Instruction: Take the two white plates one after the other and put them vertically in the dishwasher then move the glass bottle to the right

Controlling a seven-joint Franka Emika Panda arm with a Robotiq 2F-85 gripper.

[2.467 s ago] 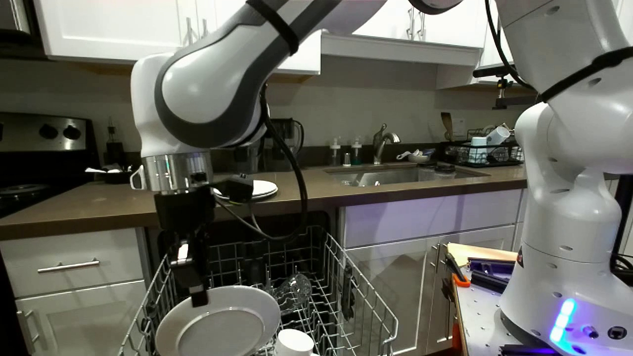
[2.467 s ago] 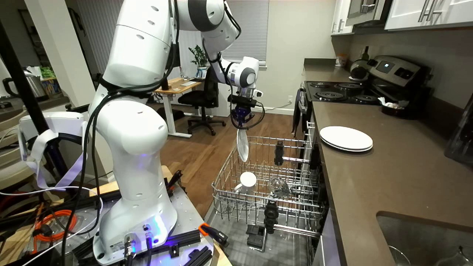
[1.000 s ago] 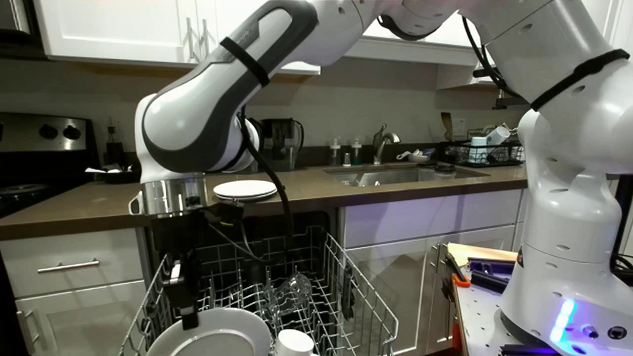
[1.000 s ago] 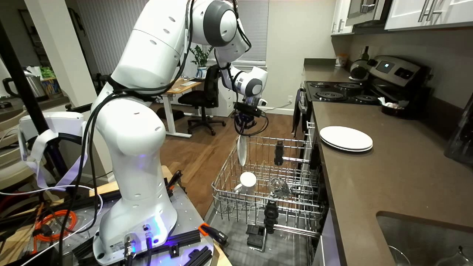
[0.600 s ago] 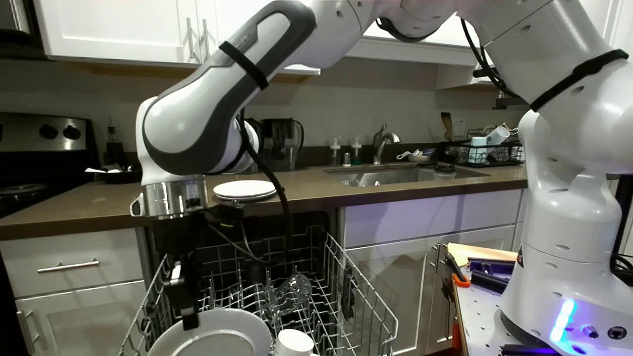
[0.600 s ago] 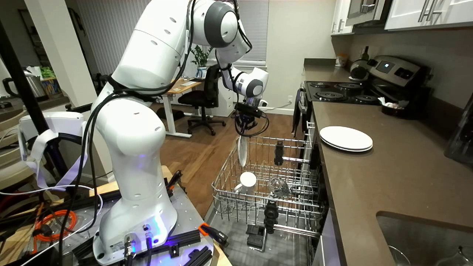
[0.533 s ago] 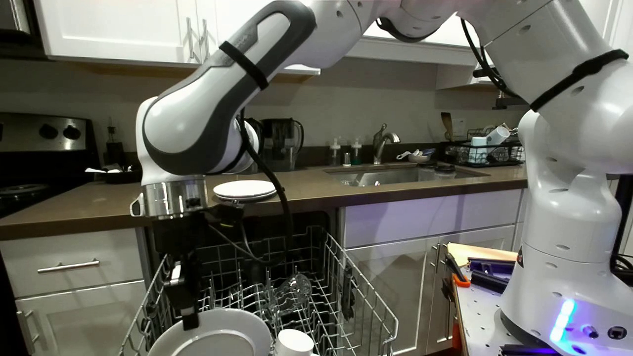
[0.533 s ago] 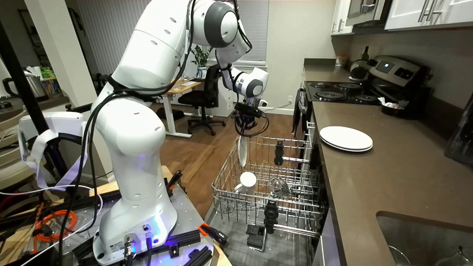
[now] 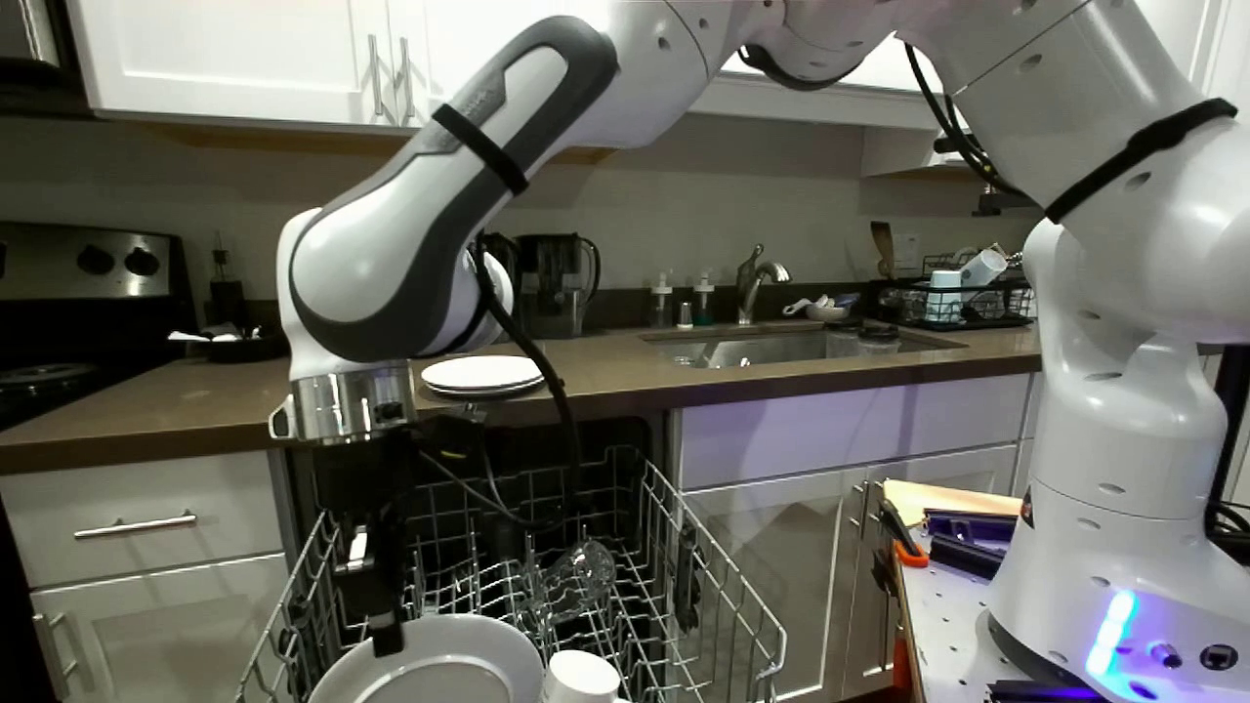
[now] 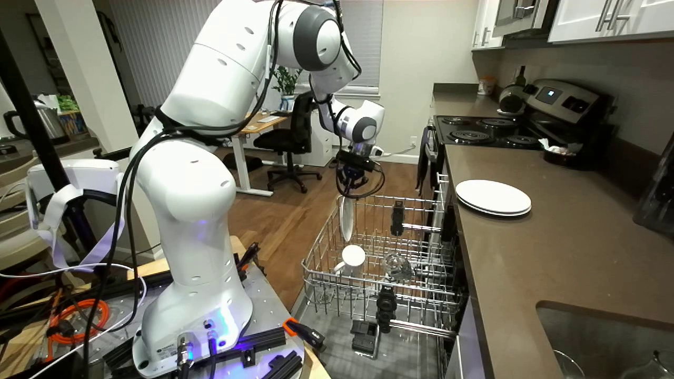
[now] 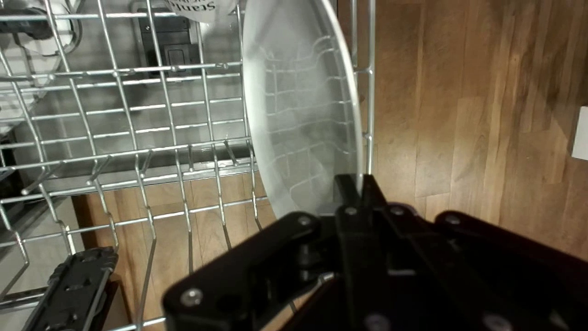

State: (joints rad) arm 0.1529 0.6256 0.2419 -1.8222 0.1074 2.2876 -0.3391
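We see the white plate (image 11: 301, 110) lowered into the dishwasher rack (image 11: 116, 72), gripper (image 11: 359, 186) clamped on its rim, so seating and release probably follow.

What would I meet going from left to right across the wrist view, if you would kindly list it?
Black bracket, white cup at the top edge, white plate, the rack's outer wire, the wooden floor outside it, and a white thing cut off at the right edge.
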